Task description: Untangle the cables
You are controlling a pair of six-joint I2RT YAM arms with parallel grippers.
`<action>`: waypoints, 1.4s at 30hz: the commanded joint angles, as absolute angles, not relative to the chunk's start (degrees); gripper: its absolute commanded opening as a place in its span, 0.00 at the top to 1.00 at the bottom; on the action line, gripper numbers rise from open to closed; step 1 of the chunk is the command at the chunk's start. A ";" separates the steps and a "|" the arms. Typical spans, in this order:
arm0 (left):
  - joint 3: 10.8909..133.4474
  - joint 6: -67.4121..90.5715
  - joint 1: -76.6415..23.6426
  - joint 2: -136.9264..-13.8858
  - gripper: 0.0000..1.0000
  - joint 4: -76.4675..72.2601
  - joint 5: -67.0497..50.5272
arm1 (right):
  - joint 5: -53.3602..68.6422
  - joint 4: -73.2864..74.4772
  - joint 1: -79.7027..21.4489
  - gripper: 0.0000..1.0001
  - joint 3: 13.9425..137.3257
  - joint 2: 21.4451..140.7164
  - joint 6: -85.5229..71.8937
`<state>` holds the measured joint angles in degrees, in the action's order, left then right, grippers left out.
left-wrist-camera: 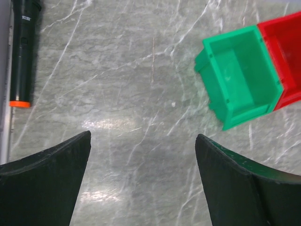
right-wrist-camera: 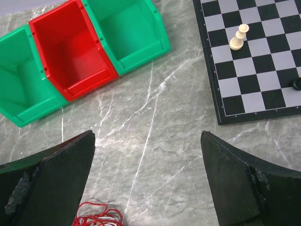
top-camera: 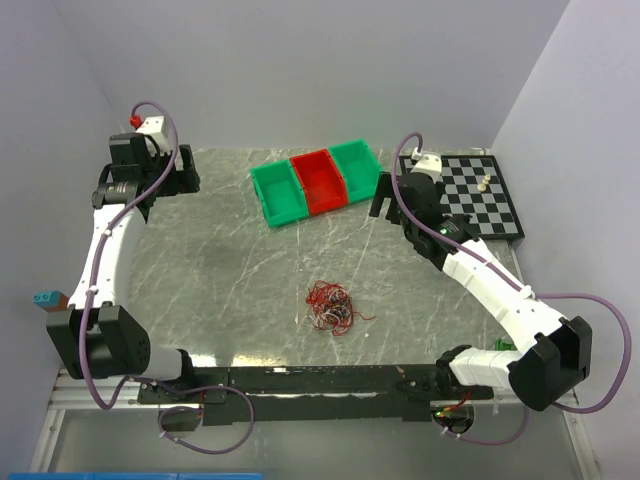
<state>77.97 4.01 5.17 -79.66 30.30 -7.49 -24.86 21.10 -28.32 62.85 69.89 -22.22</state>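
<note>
Top view gives you the left gripper (top-camera: 188,172) far left, jaws apart above the table (top-camera: 230,260). The cables (top-camera: 330,306) lie tangled mid-table, nearer you than the bins (top-camera: 315,180). Your right gripper (top-camera: 384,199) hangs jaws apart beside the chessboard (top-camera: 490,190).

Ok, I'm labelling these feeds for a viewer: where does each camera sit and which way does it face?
Top external: above and behind the robot, looking down on the table; left arm, right arm, cables, bins, chessboard.
Left wrist: on that arm, looking down at the table's far left; open left gripper, green bin, black tube.
Right wrist: on that arm, looking down at the far right; open right gripper, bins, chessboard, a bit of cables.
Shared: both wrist views catch the same green bin and the red bin.
</note>
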 commanded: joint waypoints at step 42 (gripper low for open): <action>95.19 23.82 -16.00 -118.65 0.10 19.95 11.08 | -17.14 16.44 -32.43 0.28 60.73 71.80 -19.86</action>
